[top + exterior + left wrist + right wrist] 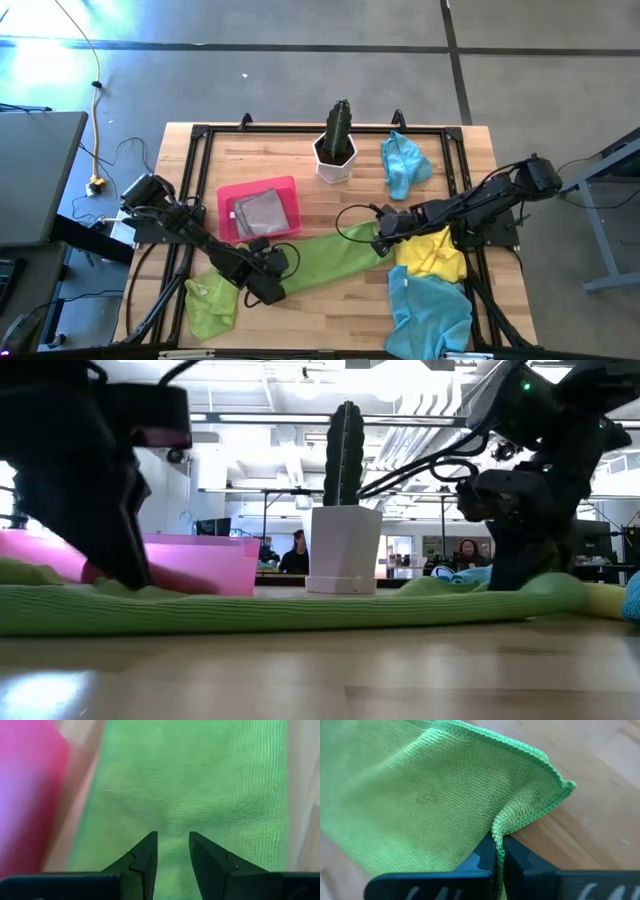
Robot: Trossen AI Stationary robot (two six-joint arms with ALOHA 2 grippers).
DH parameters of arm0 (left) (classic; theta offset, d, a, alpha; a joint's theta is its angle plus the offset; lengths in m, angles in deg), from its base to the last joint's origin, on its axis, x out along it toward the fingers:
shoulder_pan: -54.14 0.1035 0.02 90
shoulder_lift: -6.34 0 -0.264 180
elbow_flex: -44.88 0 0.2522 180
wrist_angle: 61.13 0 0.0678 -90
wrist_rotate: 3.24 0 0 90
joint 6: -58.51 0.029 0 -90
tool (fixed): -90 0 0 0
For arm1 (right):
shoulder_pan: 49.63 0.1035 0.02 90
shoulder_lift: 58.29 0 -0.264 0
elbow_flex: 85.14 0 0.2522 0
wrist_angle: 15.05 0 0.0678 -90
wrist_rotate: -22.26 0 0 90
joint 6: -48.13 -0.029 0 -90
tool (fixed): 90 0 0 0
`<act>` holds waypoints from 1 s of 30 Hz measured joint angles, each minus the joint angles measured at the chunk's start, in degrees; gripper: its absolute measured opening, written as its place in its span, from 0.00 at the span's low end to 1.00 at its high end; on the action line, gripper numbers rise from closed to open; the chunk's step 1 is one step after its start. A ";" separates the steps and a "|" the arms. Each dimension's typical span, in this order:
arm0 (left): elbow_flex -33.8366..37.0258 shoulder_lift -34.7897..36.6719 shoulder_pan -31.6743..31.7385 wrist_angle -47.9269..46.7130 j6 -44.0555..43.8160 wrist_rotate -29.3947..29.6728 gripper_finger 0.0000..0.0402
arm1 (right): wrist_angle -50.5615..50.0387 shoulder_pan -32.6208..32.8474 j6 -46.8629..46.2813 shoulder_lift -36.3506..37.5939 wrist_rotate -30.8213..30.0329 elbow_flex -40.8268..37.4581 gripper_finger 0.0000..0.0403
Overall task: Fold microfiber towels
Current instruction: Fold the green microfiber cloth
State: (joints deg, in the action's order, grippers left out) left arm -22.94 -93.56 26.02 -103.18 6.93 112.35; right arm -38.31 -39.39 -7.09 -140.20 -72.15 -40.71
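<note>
towel [330, 258] between left hand [268, 283] and right hand [384, 238] | tray [232, 193] behind towel | cactus pot [337, 160] right of tray

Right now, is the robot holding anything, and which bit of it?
Yes. The right hand is pinching the green towel by its edge, near a corner. The left hand is over the towel's other end; whether it grips is unclear.
</note>
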 joint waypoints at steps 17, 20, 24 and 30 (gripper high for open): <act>-0.08 9.59 -2.55 -5.35 -0.75 0.80 0.26 | -45.34 0.25 0.71 0.07 -3.82 25.82 0.00; -0.09 10.78 -3.63 -5.28 -0.75 2.03 0.26 | -45.02 1.10 -2.27 -0.13 -3.95 28.32 0.00; -0.11 12.48 -4.92 -6.37 0.29 3.01 0.26 | -44.13 2.73 -4.73 -3.63 -3.88 32.32 0.00; -0.11 15.36 -6.18 -9.15 1.78 5.02 0.26 | -43.57 4.54 -0.63 -13.85 -3.47 41.93 0.00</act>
State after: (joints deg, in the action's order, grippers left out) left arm -23.05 -78.19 19.84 -112.33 8.71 117.37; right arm -81.87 -34.85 -7.72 -154.05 -75.62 1.22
